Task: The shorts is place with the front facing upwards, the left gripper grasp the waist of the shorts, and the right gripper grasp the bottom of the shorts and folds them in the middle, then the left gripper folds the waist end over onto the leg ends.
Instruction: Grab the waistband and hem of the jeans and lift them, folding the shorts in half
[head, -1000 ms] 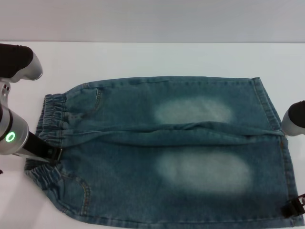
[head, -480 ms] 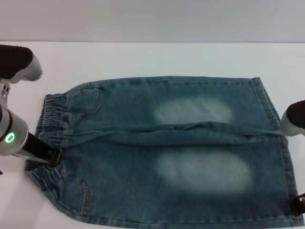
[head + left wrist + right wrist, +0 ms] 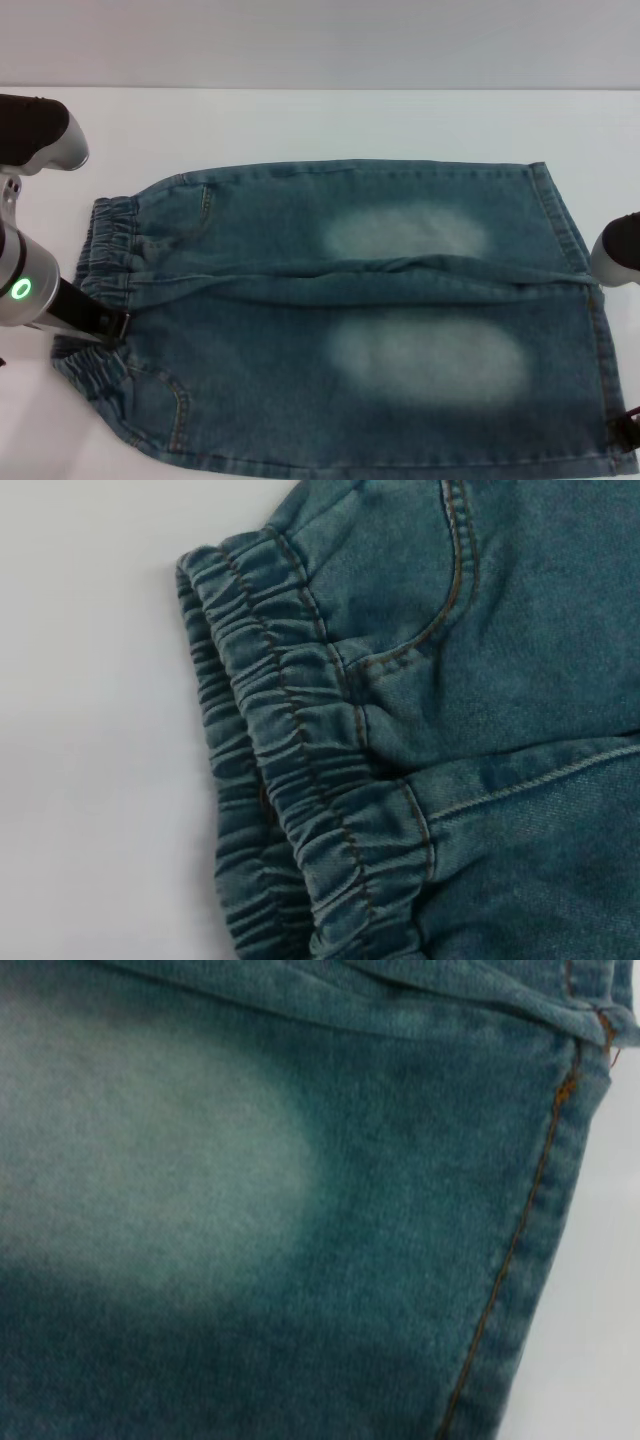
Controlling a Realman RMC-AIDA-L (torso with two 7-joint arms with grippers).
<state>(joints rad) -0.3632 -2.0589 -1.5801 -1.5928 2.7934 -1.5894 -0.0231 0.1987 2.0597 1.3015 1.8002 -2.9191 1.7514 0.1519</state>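
Looking at blue-green denim shorts (image 3: 350, 330) with two faded pale thigh patches (image 3: 405, 232), lying spread flat and front-up on the white tabletop (image 3: 300, 120), taking up most of the middle of the head view. Pointing the gathered, ruffled elastic waistband (image 3: 105, 240) toward the robot's left and the straight stitched leg hems (image 3: 575, 250) toward its right, with a raised fold (image 3: 400, 270) running along between the two legs. Sitting right at the waistband, about halfway along it: the black two-pronged left hand (image 3: 108, 324) on the silver-white arm with the green light (image 3: 20, 289), touching the ruffled edge, clamped on the denim. Getting a close-up in the left wrist view of that same ruffled band (image 3: 300, 780) with the curved orange-stitched pocket seam (image 3: 450, 590) just beside it and bare tabletop past the edge. Peeking in at the near right corner of the head view, just beside the hem of the nearer leg: the black right hand (image 3: 625, 430), mostly cut off by the frame, so can't tell its state. Showing in the right wrist view only a pale patch (image 3: 140, 1150) and the stitched hem border (image 3: 530, 1210) lying flat against the tabletop.
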